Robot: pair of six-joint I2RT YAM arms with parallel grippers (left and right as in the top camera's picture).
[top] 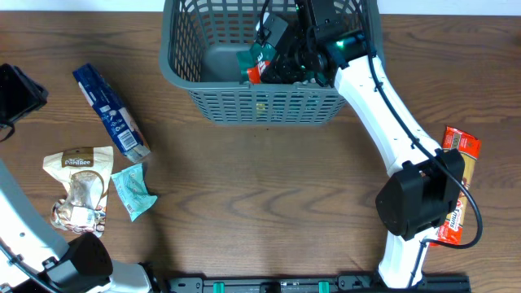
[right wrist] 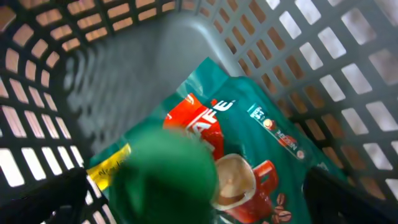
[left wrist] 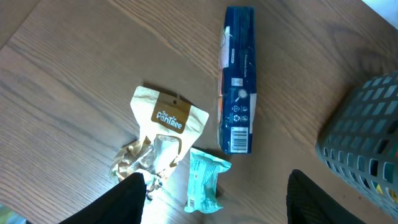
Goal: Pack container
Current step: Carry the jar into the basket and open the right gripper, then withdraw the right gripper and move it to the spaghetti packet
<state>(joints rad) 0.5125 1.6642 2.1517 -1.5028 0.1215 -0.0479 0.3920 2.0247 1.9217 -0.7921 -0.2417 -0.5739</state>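
Right wrist: right pincer (right wrist: 196, 200) wide apart over half-blurred green packet (right wrist: 249, 140) in container (right wrist: 348, 56); left pincer (left wrist: 221, 202) half open over the table.

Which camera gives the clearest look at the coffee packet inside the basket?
The right wrist view: the coffee packet fills the frame, its red logo and cup print visible. Overhead shows only a teal-and-red sliver of it inside the container. The left wrist view shows a container corner, no packet.

A: What is carried by the wooden bench (top: 269, 187)?
B: The container (top: 260, 104) is set at the far edge; a blue packet (top: 110, 110), beige pouch (top: 80, 175) and teal packet (top: 133, 191) are laid left, an orange packet (top: 461, 145) right.
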